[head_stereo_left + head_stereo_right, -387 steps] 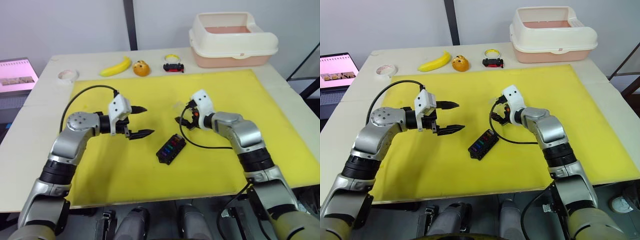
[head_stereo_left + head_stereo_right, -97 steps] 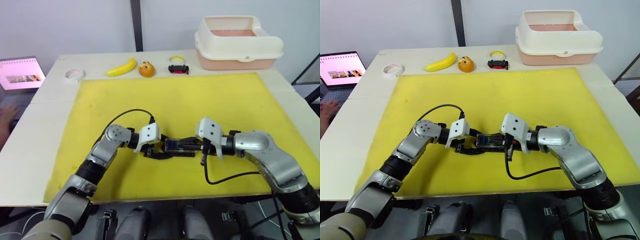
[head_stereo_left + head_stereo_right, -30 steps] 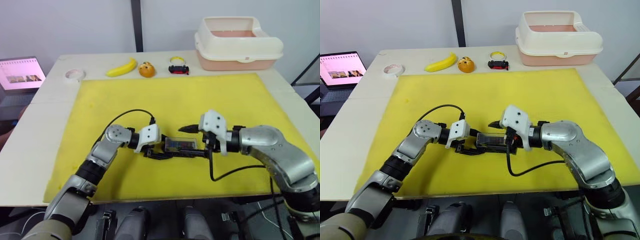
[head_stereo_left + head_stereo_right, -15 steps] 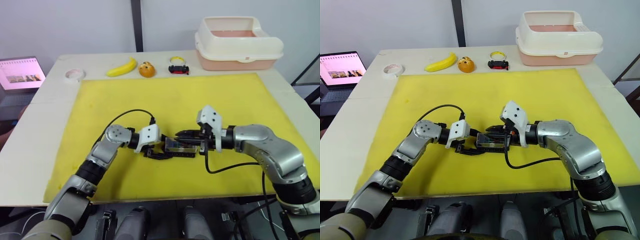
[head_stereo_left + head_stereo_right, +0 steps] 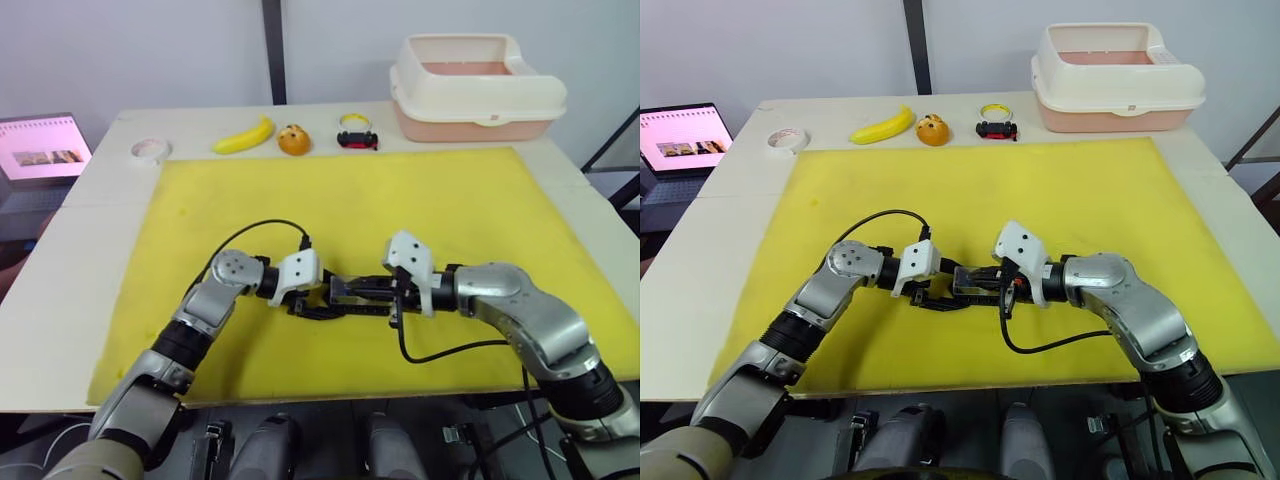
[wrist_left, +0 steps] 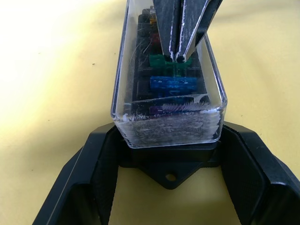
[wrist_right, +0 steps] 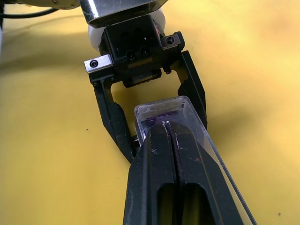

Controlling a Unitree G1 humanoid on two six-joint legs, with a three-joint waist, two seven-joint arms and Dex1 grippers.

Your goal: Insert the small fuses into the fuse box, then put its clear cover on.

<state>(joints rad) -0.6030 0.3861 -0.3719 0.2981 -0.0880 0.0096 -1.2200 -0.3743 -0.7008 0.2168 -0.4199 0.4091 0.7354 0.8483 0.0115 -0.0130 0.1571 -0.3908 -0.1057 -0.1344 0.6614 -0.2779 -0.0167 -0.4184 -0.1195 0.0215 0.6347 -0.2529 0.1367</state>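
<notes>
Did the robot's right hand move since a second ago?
Yes. The right hand came in over the clear cover toward the left hand, and its fingers are now pressed together on top.

Banana (image 5: pixel 238 134), tape roll (image 5: pixel 150 149) (beside laptop (image 5: pixel 38 152)), tub (image 5: pixel 476 87).

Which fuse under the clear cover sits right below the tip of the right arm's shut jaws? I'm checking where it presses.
The green fuse: the closed right gripper rests above it, while the blue fuse and purple fuse lie nearer the left gripper.
</notes>
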